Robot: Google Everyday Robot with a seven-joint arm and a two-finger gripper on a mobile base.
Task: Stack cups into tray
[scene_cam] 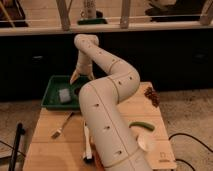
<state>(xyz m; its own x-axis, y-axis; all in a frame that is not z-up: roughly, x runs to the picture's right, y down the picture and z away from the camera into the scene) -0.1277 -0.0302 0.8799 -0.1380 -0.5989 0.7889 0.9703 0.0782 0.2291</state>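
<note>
Gripper point(75, 76), jaws spread, empty, poised over the far right corner of green tray point(50, 102) on wooden counter point(45, 150); pale block point(64, 94) inside tray; cups hidden from view; fork point(61, 127) nearby.

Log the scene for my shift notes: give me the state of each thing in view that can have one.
pincer: above the tray's right part, holding nothing visible.
tray: flat on the table's far left corner, a pale block inside.
fork: lying on the table.
green pod: lying on the table.
grapes: at the table's right edge.
</note>
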